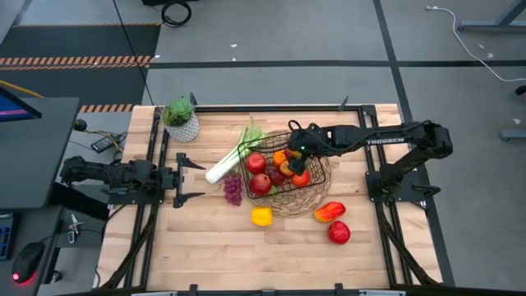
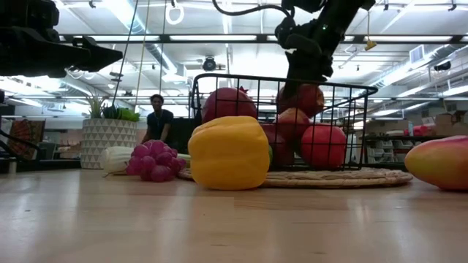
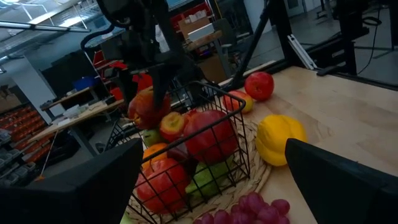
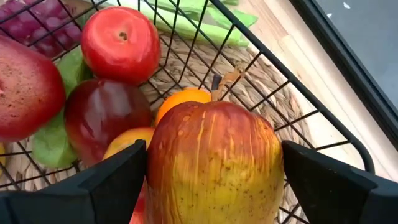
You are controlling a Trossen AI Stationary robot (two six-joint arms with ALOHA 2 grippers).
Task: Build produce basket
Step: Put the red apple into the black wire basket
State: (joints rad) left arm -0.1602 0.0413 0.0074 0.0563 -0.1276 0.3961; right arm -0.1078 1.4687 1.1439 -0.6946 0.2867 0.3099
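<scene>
Dark wire-mesh basket (image 1: 297, 171) sits mid-tabletop; the right tool (image 1: 297, 152) hangs above it, clamped on a red-yellow apple (image 4: 214, 163). Best lower into a gap before releasing. Left tool (image 1: 187, 181) waits apart, fingers spread.

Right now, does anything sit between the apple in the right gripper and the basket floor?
Yes. The right gripper holds a red-yellow apple inside the basket, and directly beneath it lie an orange and other fruit already piled there.

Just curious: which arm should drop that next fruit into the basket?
The right hand: it grips a red-yellow apple over the basket. The left hand waits open, beyond the grapes.
</scene>
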